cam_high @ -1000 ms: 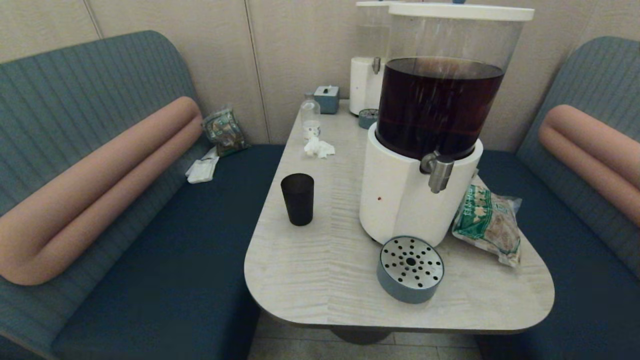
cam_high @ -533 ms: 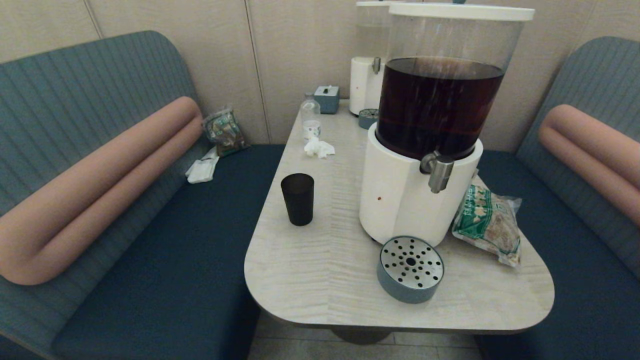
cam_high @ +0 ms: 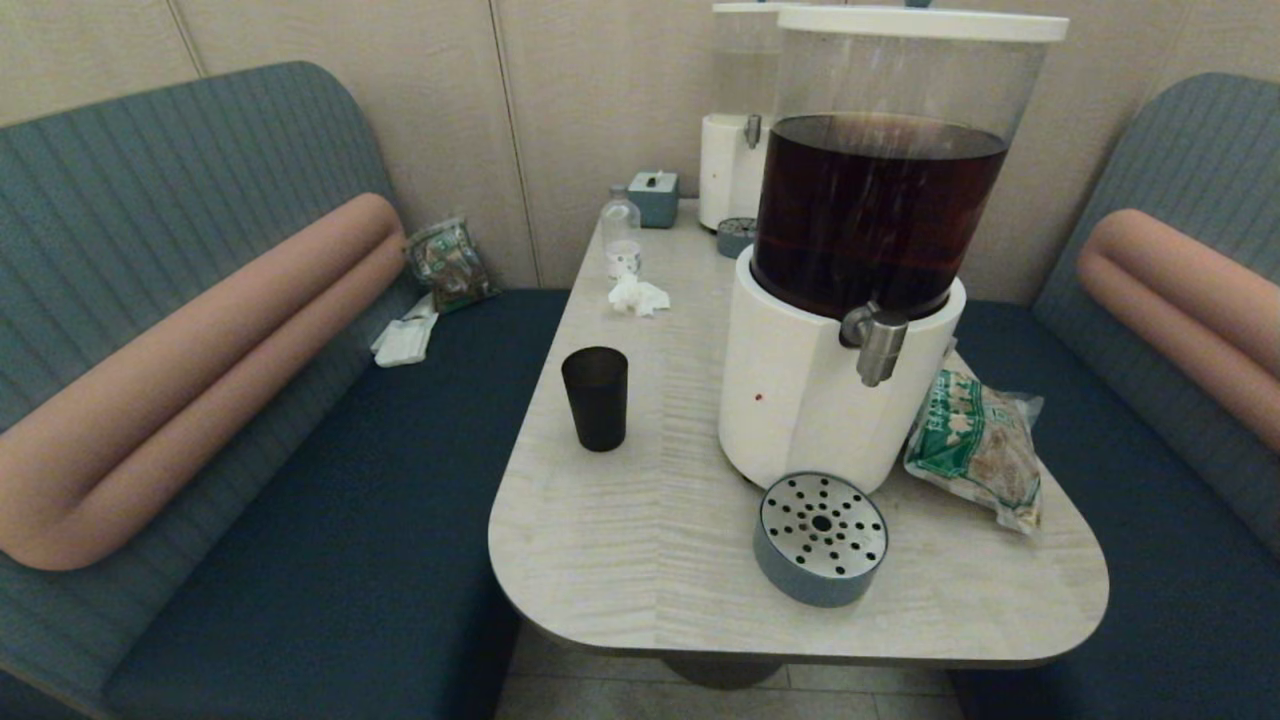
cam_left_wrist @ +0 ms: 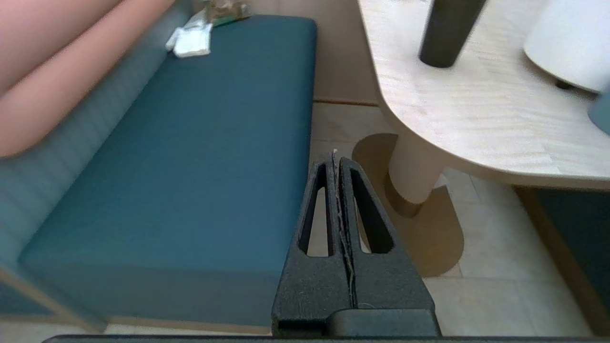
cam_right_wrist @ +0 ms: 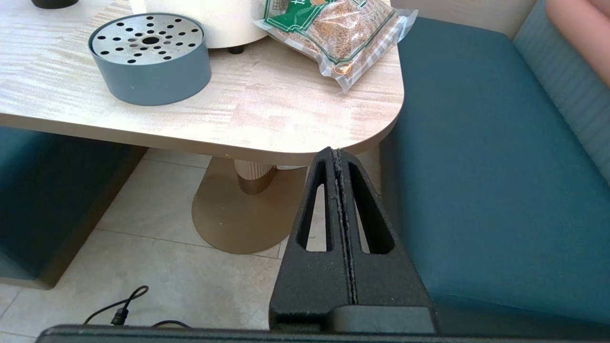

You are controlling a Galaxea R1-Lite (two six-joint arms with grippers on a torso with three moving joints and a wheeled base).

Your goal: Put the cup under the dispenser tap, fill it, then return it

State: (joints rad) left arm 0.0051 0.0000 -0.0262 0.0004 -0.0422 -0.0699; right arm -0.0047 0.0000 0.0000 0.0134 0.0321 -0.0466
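The black cup (cam_high: 595, 397) stands upright near the table's left edge, well left of the big dispenser (cam_high: 830, 390) with dark liquid. Its steel tap (cam_high: 878, 343) points down over a round grey drip tray (cam_high: 821, 537). Neither gripper appears in the head view. My left gripper (cam_left_wrist: 336, 159) is shut and empty, below table level beside the left bench; the cup's lower part (cam_left_wrist: 446, 33) shows far ahead on the table. My right gripper (cam_right_wrist: 334, 155) is also shut and empty, low under the table's near right corner.
A green snack bag (cam_high: 975, 445) lies right of the dispenser. At the table's back are a smaller dispenser (cam_high: 735, 170), a clear bottle (cam_high: 621, 240), a crumpled tissue (cam_high: 637, 295) and a small grey box (cam_high: 654, 197). Blue benches (cam_high: 330, 520) flank the table (cam_high: 640, 560).
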